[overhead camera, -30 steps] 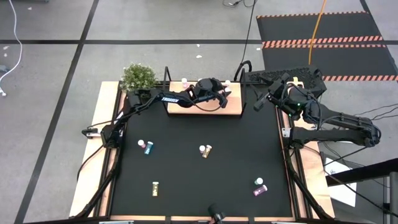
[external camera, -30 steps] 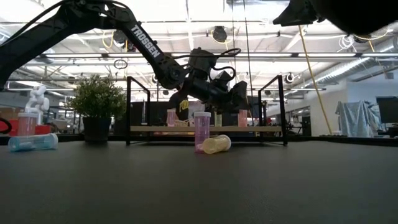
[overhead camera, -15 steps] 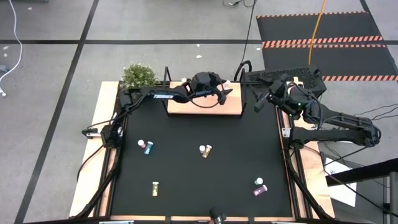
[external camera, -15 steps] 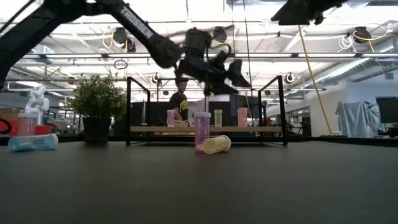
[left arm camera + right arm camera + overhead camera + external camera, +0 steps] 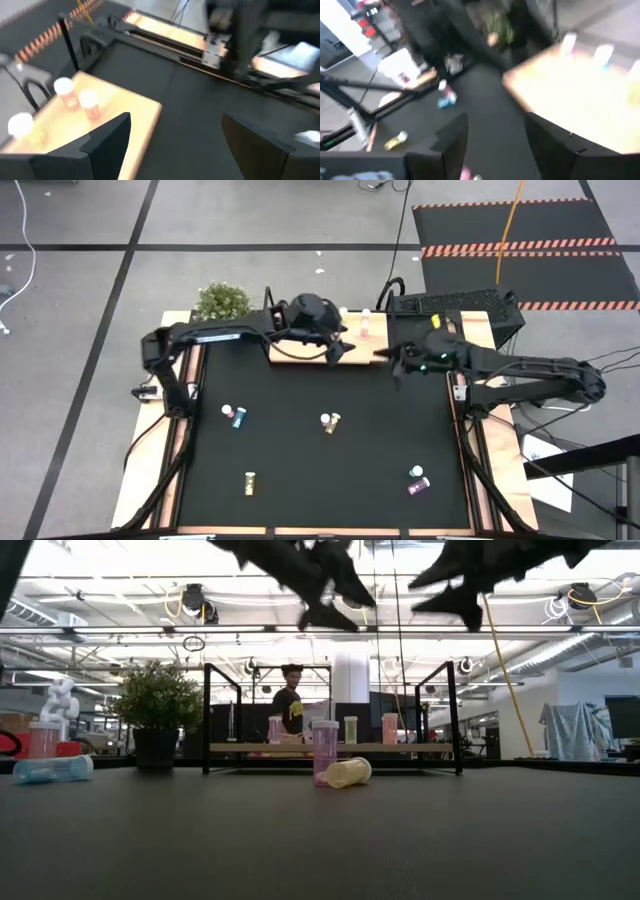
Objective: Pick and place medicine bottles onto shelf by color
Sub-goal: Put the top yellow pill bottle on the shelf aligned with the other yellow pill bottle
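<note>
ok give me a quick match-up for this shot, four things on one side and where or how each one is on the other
Things:
A. plant
B. yellow bottle at mid-table
C. pink bottle next to it
D. left gripper

States or places:
1. standing upright on the mat
2. fingers open, over the shelf
3. lying on its side
4. far left corner of the table, beside the shelf

Pairs: A-4, B-3, C-1, D-2
</note>
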You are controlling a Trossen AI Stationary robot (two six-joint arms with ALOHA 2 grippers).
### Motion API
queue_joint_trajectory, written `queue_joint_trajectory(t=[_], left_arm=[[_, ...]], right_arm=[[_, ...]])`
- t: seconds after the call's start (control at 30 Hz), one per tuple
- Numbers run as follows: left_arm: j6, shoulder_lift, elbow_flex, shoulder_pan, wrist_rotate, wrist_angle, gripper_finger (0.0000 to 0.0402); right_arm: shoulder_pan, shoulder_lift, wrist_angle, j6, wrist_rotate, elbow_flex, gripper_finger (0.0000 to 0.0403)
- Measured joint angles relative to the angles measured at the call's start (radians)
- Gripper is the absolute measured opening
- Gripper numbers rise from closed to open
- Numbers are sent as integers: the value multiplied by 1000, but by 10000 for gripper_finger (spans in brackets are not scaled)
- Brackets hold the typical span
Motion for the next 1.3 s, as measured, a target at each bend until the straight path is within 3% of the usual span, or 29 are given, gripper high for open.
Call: queue_joint_trajectory(t=[0.2, 0.47, 0.63, 0.77, 0.93, 1.1, 1.3], left_arm=[[-155, -155, 0, -21, -38, -99, 315], [68, -230, 0, -12, -40, -152, 315], [-35, -242, 0, 27, -48, -346, 315], [-19, -249, -2, 26, -57, -573, 315], [29, -251, -43, -3, -89, -601, 315], [64, -253, -87, -29, -89, -523, 315], [24, -252, -121, -51, -88, -466, 315]], right_arm=[[151, 113, 27, 173, 77, -21, 165], [319, 268, 113, 445, 132, -19, 166], [419, 405, 121, 709, 110, -18, 166], [483, 522, 114, 887, 124, 30, 166], [524, 648, 90, 1029, 163, 145, 166], [533, 754, -55, 1191, 156, 303, 166], [533, 848, -387, 1327, 160, 490, 166]])
